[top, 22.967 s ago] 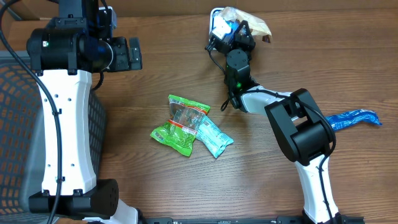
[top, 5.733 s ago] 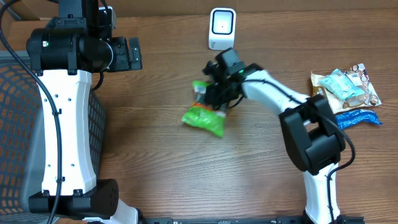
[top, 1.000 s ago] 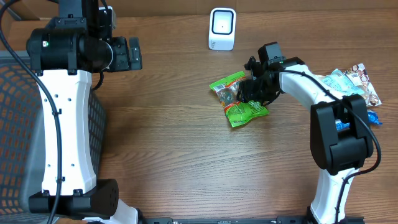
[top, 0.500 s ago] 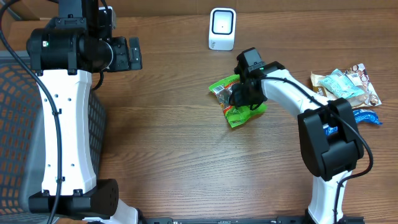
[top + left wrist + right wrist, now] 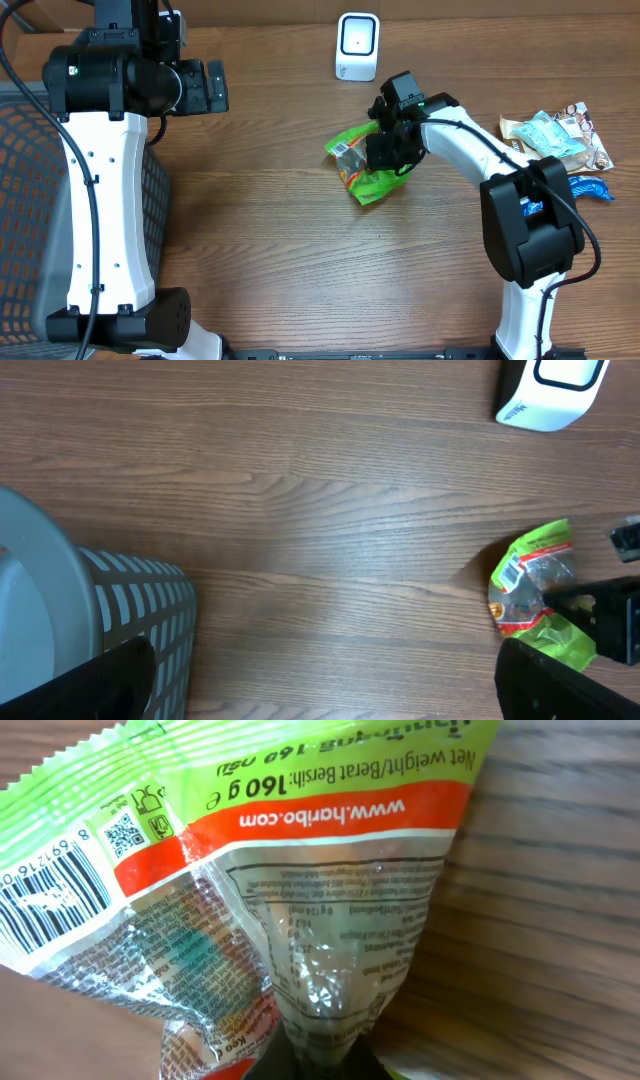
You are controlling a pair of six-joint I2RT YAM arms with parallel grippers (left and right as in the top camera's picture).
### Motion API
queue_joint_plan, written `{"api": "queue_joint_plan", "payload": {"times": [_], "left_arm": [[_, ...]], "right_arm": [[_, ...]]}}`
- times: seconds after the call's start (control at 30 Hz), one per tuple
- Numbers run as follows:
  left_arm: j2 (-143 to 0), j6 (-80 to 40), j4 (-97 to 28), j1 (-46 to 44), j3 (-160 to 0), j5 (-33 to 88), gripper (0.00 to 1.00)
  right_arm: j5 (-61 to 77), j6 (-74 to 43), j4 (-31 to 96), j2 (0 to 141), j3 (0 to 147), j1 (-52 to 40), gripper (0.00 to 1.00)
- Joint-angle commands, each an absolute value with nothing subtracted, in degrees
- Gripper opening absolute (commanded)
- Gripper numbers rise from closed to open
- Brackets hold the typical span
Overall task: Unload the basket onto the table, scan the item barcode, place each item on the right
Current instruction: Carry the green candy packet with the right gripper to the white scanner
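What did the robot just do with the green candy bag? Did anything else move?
The right hand closed on the green candy bag and shifted it a little to the left, below the scanner. The scanner, the snack pile at the right and the open left hand stayed where they were.

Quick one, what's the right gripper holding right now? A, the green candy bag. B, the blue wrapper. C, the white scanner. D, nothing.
A: the right gripper is shut on the green bag, whose middle shows pinched at the bottom of the right wrist view; the scanner and blue wrapper lie apart from it.
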State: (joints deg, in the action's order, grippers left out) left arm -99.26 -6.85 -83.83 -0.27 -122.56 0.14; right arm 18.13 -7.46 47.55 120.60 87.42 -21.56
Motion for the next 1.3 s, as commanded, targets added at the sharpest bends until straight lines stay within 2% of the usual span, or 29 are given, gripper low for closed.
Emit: {"api": "queue_joint_plan", "payload": {"times": [0.0,0.2,0.5,0.57,0.8,0.9,1.27], "left_arm": [[-99.0,-5.76,-83.77,-0.01,-123.52,-0.45,1.0],[-99.0,-5.76,-83.77,-0.01,-123.52,-0.45,1.0],[-99.0,-5.76,-83.77,-0.01,-123.52,-0.47,1.0],[-99.0,-5.76,-83.77,-0.01,-123.52,-0.45,1.0],[-99.0,-5.76,-83.77,-0.01,-123.52,-0.45,1.0],[-99.0,-5.76,-83.77,-0.01,-123.52,-0.45,1.0],[-99.0,-5.76,-83.77,-0.01,-123.52,-0.45,0.99]], "right_arm": [[29.23,-7.27,46.28,115.09,90.41,-19.29,0.04],[31.4,-7.25,45.71,107.11,90.41,-18.24,0.04],[20.45,-7.29,48.64,96.79,90.41,-19.18,0.04],[14.87,-7.62,49.69,94.87,90.41,-20.99,0.04],[-17.8,-20.43,49.71,93.86,90.41,-30.85,0.04],[-26.37,-21.52,48.18,93.86,90.41,-34.52,0.04],[-28.97,-18.7,40.45,94.39,90.32,-35.88,0.04]]}}
